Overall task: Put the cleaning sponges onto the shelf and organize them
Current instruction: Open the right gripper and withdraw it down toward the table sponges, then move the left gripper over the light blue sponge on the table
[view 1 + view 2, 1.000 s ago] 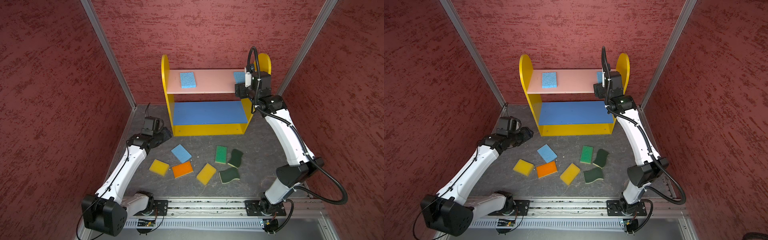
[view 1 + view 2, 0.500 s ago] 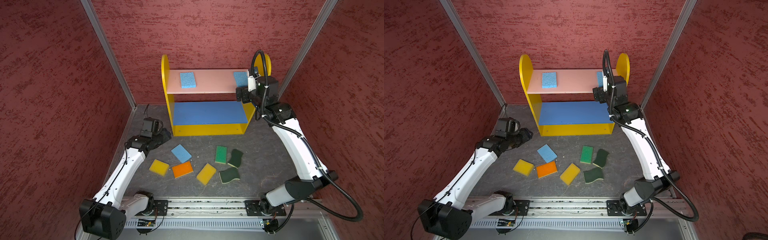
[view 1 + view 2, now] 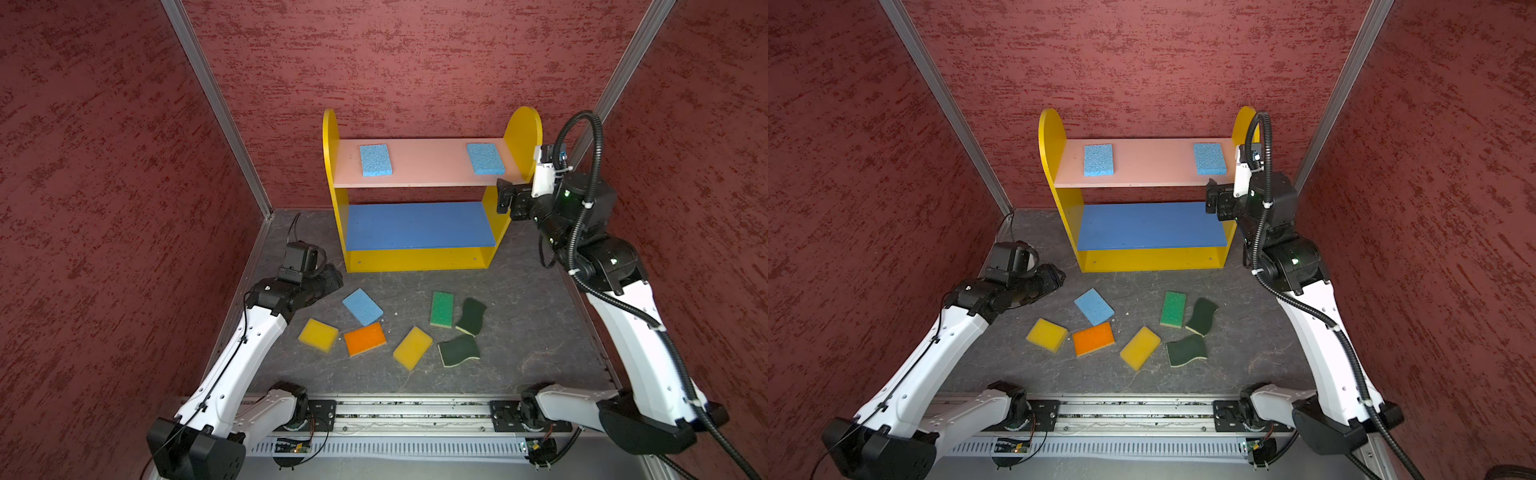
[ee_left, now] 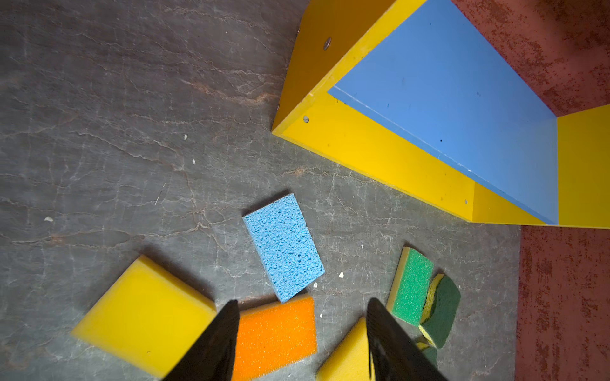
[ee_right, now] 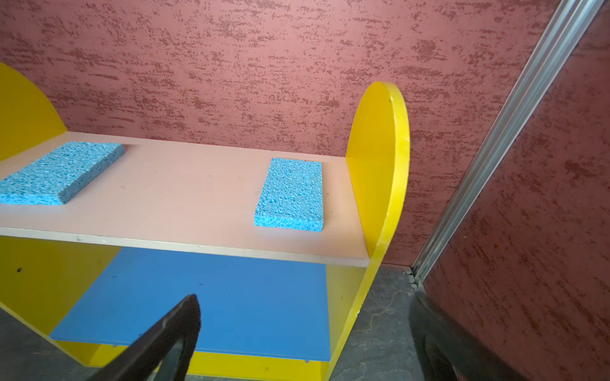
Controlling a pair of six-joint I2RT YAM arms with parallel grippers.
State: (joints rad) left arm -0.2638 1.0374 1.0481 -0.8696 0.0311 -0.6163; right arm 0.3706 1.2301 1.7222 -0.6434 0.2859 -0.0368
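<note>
Two light blue porous sponges (image 3: 375,160) lie on the pink upper board (image 3: 428,166) of the yellow shelf (image 3: 521,137); seven other sponges (image 3: 365,338) lie on the grey table (image 3: 528,332). The right gripper (image 3: 504,195), beside the shelf, and the left gripper (image 4: 302,305) are open, empty.

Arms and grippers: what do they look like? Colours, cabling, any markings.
Both arms have white shells with black joints; the left arm carries a thin black cable, the right arm a thick ribbed black hose and small green lights. The fingers on both are glossy black and tapered. No lettering is legible.
</note>
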